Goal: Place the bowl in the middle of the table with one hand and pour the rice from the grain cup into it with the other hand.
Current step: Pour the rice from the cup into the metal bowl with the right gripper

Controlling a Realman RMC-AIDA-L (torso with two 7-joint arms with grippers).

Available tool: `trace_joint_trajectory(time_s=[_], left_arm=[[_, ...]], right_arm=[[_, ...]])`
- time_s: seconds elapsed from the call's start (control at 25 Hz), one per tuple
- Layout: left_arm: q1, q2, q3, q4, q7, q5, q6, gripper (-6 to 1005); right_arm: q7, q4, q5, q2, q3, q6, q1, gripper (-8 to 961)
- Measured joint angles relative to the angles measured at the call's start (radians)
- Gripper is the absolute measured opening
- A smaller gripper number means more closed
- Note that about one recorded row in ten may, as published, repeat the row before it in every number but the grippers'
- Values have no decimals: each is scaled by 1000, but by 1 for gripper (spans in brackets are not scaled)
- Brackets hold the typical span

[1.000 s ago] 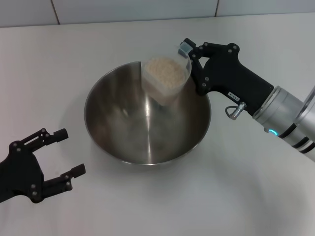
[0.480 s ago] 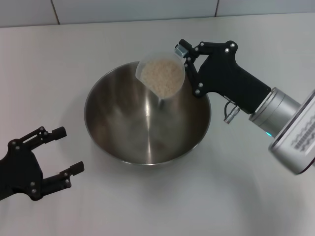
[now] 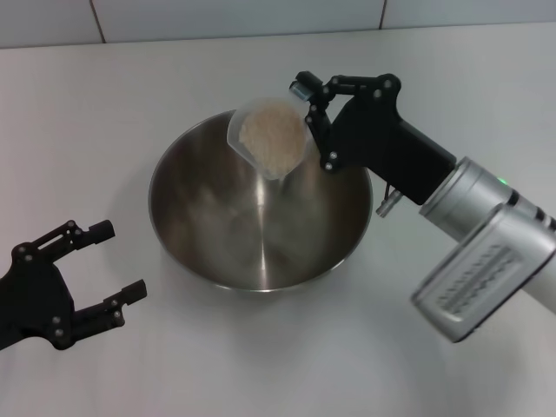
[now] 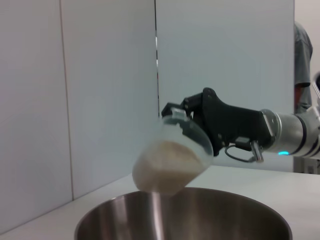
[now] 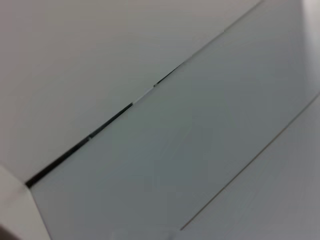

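Note:
The steel bowl (image 3: 261,217) stands in the middle of the white table (image 3: 104,104). My right gripper (image 3: 304,113) is shut on the clear grain cup (image 3: 269,139) and holds it tilted over the bowl's far rim. Rice (image 3: 268,137) fills the cup and none of it falls into the bowl yet. The left wrist view shows the tilted cup (image 4: 172,162), the rice in it and the bowl's rim (image 4: 185,212). My left gripper (image 3: 109,269) is open and empty, on the near left, apart from the bowl.
A tiled wall (image 3: 261,17) runs along the table's far edge. The right wrist view shows only wall panels (image 5: 175,125). A person (image 4: 302,60) stands at the far right in the left wrist view.
My right gripper has rolled and moved left, tipping the cup further over the bowl; the rice is still in the cup. My left gripper has hardly moved.

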Motion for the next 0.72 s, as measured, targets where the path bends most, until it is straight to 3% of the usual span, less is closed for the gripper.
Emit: trace_joint_trajectory(time_s=[0.72], left_arm=[[0,-3,-12,0,-1,-1,0,812]], right_arm=[[-573,95,1,2,13,36,-31,34]])
